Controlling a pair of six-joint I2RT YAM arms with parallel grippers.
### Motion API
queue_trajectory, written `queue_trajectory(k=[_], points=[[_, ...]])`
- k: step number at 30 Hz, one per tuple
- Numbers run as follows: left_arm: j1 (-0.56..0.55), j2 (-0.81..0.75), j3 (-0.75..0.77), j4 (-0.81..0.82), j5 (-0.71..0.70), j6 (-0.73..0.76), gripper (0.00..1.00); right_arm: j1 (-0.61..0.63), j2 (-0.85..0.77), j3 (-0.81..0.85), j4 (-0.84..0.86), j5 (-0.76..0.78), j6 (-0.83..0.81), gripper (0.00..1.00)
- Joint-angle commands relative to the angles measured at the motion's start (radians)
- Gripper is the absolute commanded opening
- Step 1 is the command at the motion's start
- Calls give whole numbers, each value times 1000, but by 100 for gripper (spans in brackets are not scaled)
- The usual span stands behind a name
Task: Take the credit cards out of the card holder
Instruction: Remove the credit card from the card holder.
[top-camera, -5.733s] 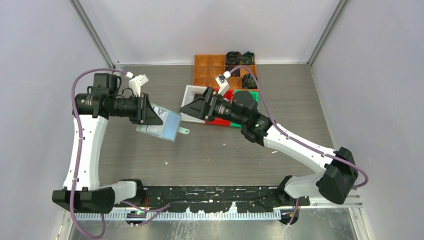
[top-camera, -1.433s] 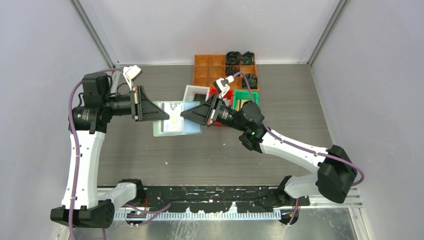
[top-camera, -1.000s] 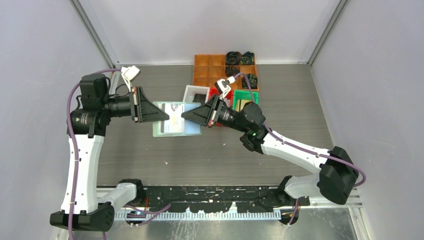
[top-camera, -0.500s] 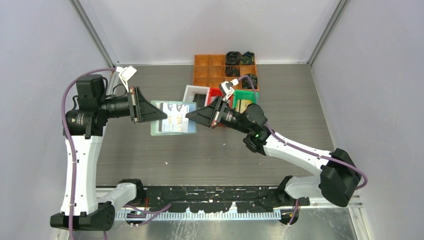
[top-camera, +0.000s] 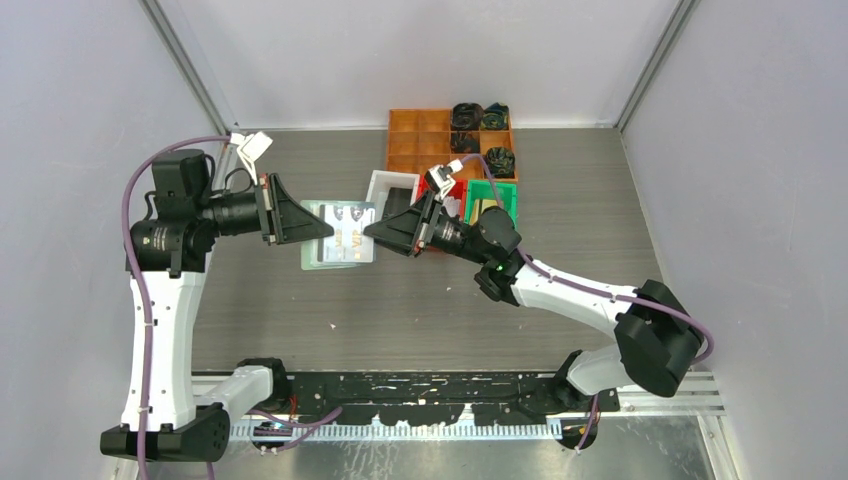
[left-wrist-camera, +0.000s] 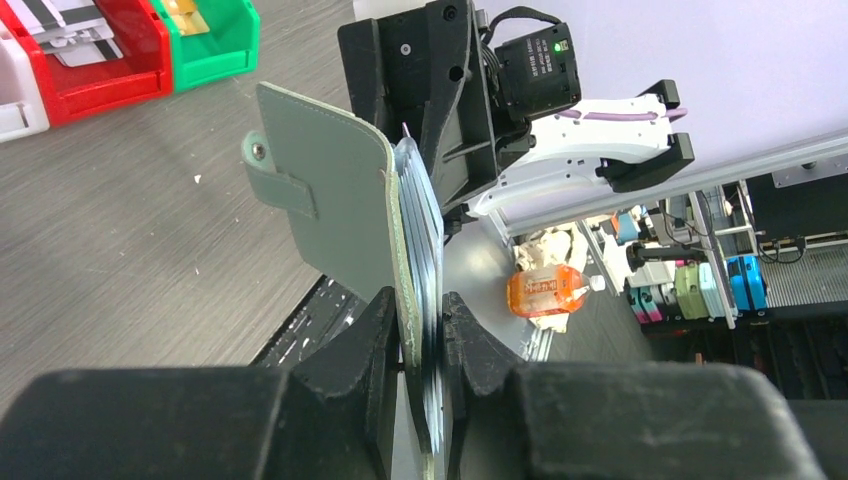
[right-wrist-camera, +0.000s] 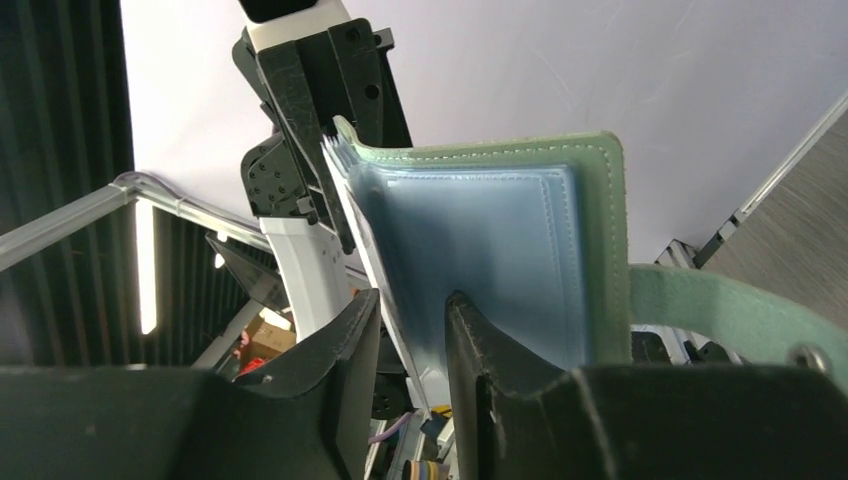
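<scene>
Right gripper, jaws slightly apart, straddles the clear pockets of the card holder, which is held open above the table; left gripper is clamped on its opposite edge. To do well: close on one of the credit cards alone, not its sleeve, then draw straight out along the pocket

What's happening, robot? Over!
Left gripper clamped on holder. Right gripper open, fingers either side of a blue pocket. Nothing in the way.
</scene>
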Motion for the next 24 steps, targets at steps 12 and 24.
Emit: queue_trajectory(k=[12, 24], points=[[1, 12, 80, -27, -28, 60, 0, 8, -8, 69, 149, -83, 65, 35], [1, 13, 113, -81, -83, 129, 0, -117, -112, 47, -112, -104, -14, 1]])
